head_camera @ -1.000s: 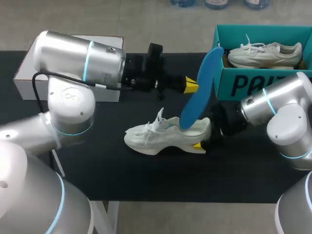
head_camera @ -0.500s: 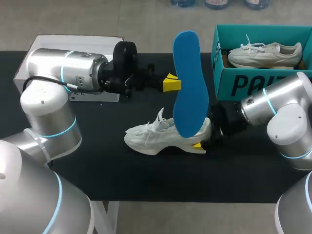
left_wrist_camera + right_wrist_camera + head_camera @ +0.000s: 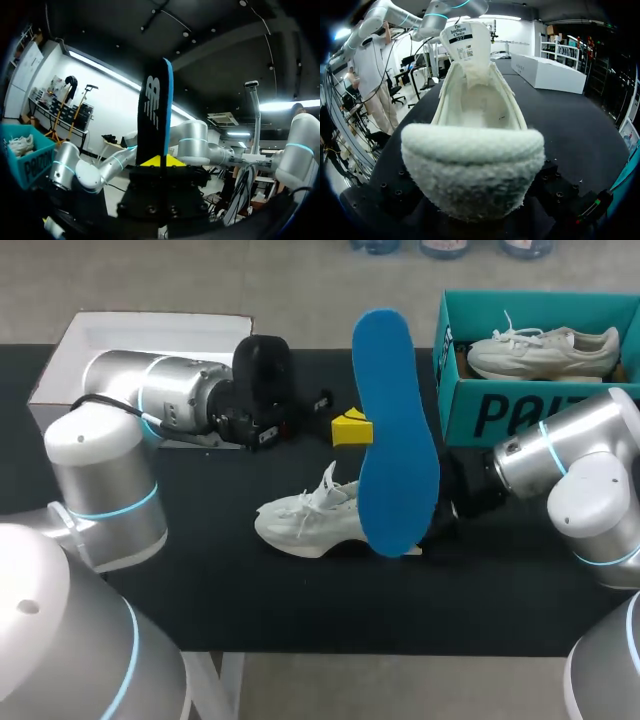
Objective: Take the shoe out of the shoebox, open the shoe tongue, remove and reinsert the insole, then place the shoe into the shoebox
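A white shoe (image 3: 305, 518) lies on the black table, toe to the left, its tongue pulled up (image 3: 462, 37) and its inside bare. My left gripper (image 3: 350, 428) is shut on a blue insole (image 3: 393, 440), holding it upright in the air above the shoe; in the left wrist view the insole (image 3: 155, 107) shows its black underside and rises from between the yellow tips (image 3: 160, 161). My right arm (image 3: 545, 465) comes in at the shoe's heel (image 3: 472, 155), which fills the space at its gripper. The insole hides that gripper in the head view.
A teal shoebox (image 3: 500, 412) with a second white shoe (image 3: 545, 350) stands at the back right. A white box (image 3: 150, 332) sits at the back left, behind my left arm. Bare black tabletop lies in front of the shoe.
My left gripper drew back to the left and turned the insole from its tilt above the shoe until it stands upright above the heel. The right arm and shoe kept still.
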`<control>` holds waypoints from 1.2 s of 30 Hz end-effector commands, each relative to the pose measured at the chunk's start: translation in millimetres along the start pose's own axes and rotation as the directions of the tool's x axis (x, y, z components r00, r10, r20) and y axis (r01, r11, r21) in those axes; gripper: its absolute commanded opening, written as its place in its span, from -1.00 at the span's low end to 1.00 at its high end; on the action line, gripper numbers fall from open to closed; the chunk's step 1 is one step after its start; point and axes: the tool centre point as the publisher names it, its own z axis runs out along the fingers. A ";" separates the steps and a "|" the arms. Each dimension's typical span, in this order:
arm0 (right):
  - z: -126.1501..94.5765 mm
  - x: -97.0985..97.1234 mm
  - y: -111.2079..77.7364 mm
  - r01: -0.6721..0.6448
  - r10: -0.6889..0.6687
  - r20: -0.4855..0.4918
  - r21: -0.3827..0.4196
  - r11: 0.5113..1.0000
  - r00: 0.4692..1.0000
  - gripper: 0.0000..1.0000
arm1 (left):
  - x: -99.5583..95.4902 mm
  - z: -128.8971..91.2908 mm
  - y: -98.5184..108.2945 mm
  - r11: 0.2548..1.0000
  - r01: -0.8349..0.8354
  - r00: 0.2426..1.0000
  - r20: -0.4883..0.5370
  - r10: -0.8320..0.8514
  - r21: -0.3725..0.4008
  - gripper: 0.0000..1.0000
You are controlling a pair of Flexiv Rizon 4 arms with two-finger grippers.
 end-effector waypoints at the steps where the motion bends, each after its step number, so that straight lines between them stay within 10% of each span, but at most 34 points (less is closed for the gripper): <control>1: 5.2 -1.0 -3.7 -0.001 0.001 0.000 0.002 1.000 1.000 -1.00 | 4.2 17.8 1.2 0.999 0.025 0.999 -0.025 -0.026 -0.028 -1.00; 18: 5.2 -1.0 -3.7 -0.001 0.001 0.000 0.002 1.000 1.000 -1.00 | 53.3 33.4 4.4 0.994 0.037 0.996 -0.076 -0.045 -0.100 -1.00; 36: 5.2 -1.0 -3.7 -0.001 0.001 0.000 0.002 1.000 1.000 -1.00 | 60.5 32.8 5.6 0.998 0.036 0.997 -0.068 -0.039 -0.050 -1.00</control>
